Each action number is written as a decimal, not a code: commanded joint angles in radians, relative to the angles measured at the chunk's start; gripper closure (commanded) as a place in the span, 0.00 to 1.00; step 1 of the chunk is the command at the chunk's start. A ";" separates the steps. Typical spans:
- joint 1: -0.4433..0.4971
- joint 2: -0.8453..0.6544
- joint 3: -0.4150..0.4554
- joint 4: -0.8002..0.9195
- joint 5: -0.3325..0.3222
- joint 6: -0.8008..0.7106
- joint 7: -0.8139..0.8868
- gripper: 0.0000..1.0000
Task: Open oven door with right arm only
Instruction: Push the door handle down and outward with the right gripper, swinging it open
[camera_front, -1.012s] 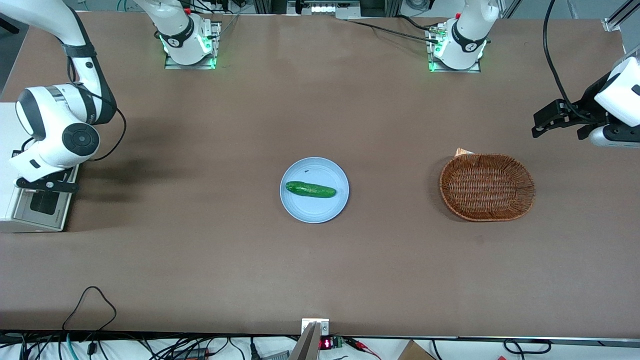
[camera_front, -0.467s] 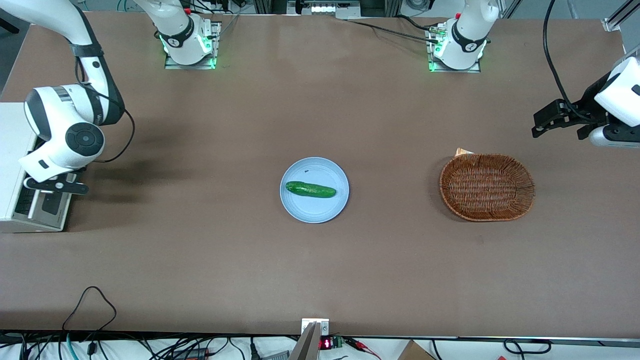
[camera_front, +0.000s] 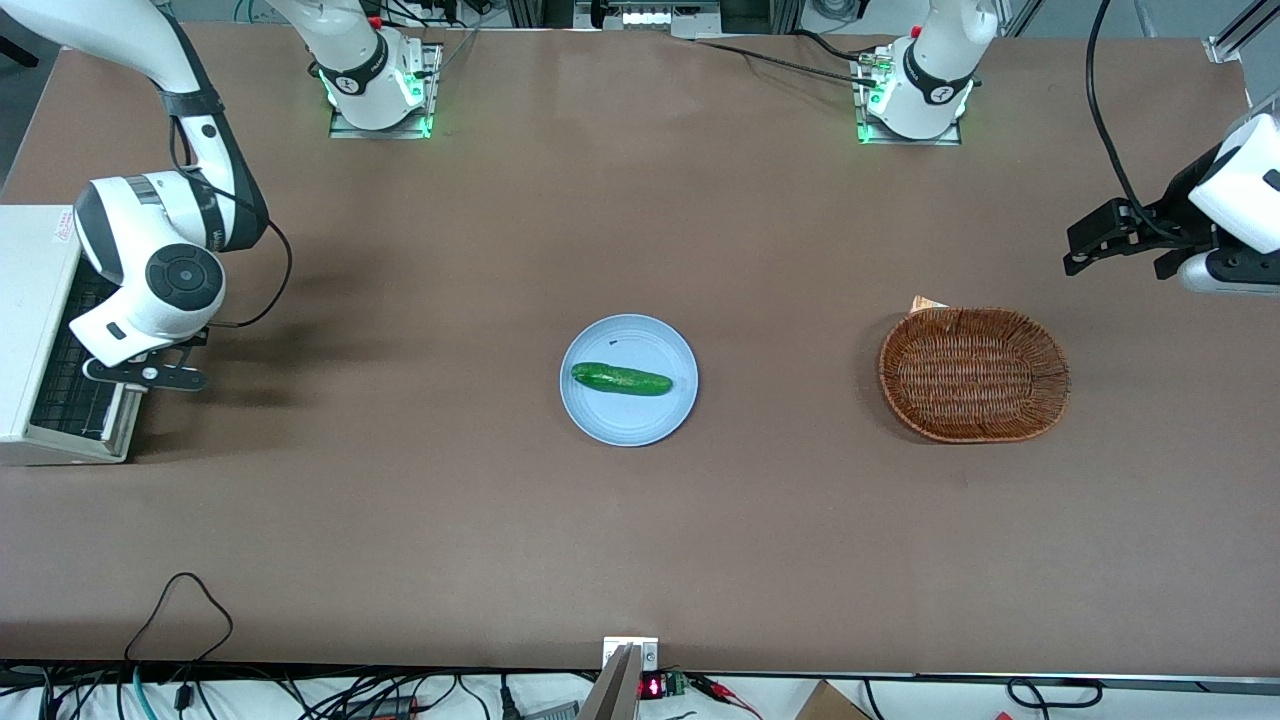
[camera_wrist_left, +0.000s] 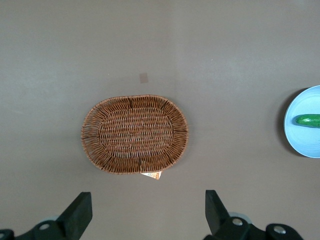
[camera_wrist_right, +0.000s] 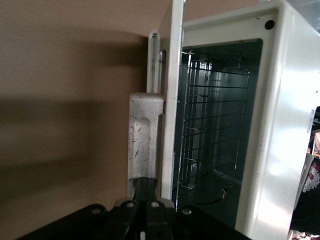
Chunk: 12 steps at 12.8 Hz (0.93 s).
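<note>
- Cream-white oven (camera_front: 35, 330) at working arm's end of brown surface (camera_front: 640, 520); oven door (camera_wrist_right: 170, 100) swung well down, wire rack (camera_wrist_right: 210, 125) exposed.
- Right arm (camera_front: 150, 260) over door edge.
- Hand (camera_wrist_right: 146, 192) at silver handle (camera_wrist_right: 145, 140); fingers pressed together, apparently pinching handle's edge.
- Blue plate (camera_front: 590, 410) with cucumber (camera_front: 621, 379) mid-surface; wicker basket (camera_front: 974, 374) toward parked arm's end.

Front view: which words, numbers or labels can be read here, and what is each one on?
No text is clear enough to quote.
Sticker on the oven top: reddish print, too small to read.
Display at the table edge nearest the camera: red digits, blurred.
Pincer, at the oven door handle: no text shows.
</note>
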<state>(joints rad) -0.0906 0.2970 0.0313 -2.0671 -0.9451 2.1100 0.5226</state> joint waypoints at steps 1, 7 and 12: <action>-0.006 0.030 -0.007 -0.019 0.009 0.036 0.016 0.98; -0.004 0.079 -0.007 -0.021 0.008 0.087 0.020 0.98; 0.008 0.113 -0.007 -0.019 0.009 0.094 0.028 0.98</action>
<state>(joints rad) -0.0689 0.3841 0.0500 -2.0857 -0.9232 2.2080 0.5452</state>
